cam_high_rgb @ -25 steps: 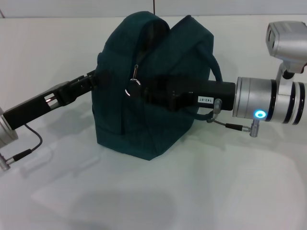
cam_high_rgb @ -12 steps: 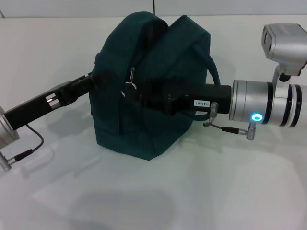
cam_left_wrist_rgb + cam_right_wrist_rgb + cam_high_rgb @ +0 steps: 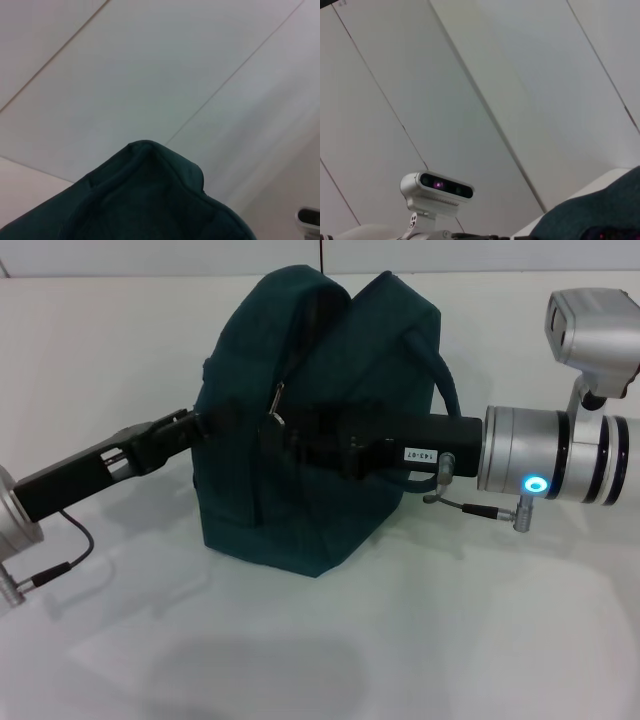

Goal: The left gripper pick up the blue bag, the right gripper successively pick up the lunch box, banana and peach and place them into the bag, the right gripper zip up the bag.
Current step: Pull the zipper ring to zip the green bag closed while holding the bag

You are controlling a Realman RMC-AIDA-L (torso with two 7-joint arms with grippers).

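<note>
The blue bag (image 3: pixel 330 360) stands upright on the white table, its top edges drawn together. My left gripper (image 3: pixel 195 423) reaches in from the left and is starting to close at the bag's left side; dark fabric of the blue bag (image 3: pixel 150 200) fills the lower part of the left wrist view. My right gripper (image 3: pixel 285 428) lies across the bag's front from the right, part open at the ring zip pull (image 3: pixel 273 412). A corner of the blue bag (image 3: pixel 600 210) shows in the right wrist view. The lunch box, banana and peach are out of view.
The white table (image 3: pixel 420 640) spreads in front of and around the bag. A padded handle loop (image 3: pixel 447 390) hangs down the bag's right side, just above my right arm. The right wrist camera housing (image 3: pixel 592 328) stands at the far right.
The right gripper shifted left along the bag with the zip pull, then held. The left arm's tip moved slightly right against the bag's side.
</note>
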